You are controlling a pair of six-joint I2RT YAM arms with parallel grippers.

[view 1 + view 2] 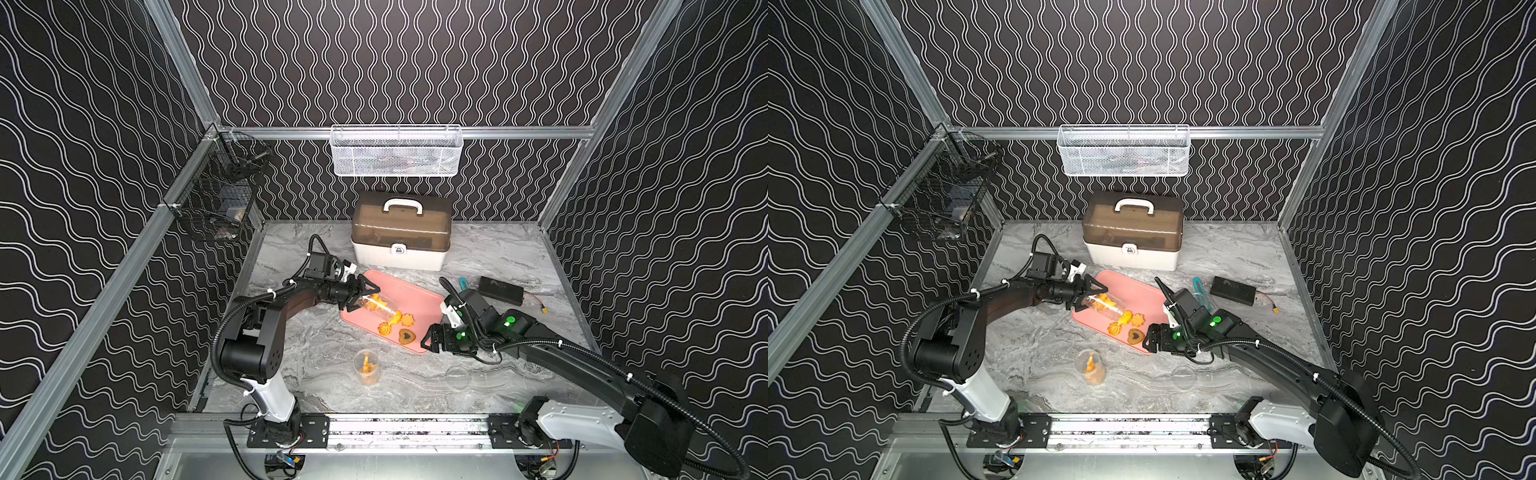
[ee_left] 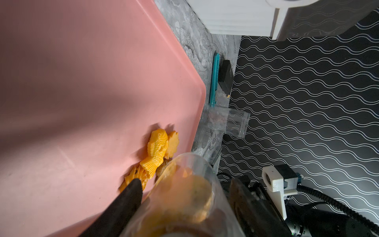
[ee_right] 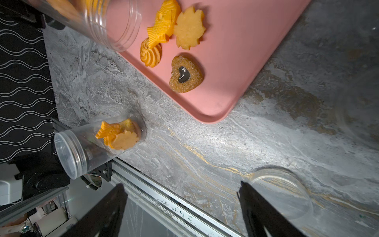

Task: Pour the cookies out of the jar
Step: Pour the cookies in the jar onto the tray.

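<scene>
Pinching the tilted jar [image 1: 380, 309], the left claw [image 1: 360, 298] pours close to the edge of the tray [image 1: 415, 291], so cookies [image 1: 406, 321] could skid onto the desk [image 1: 324, 353]; the right claw [image 1: 428, 338] hangs spread, empty.

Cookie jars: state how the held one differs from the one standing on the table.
The held jar is tipped, mouth down over the pink tray, in the left gripper's jaws; the standing jar is upright on the table, ungripped. Both are clear and hold cookies.

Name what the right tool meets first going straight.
Probably marble tabletop between the pink tray's corner and the standing cookie jar; depth is unclear, so the right tool might clip that jar.
</scene>
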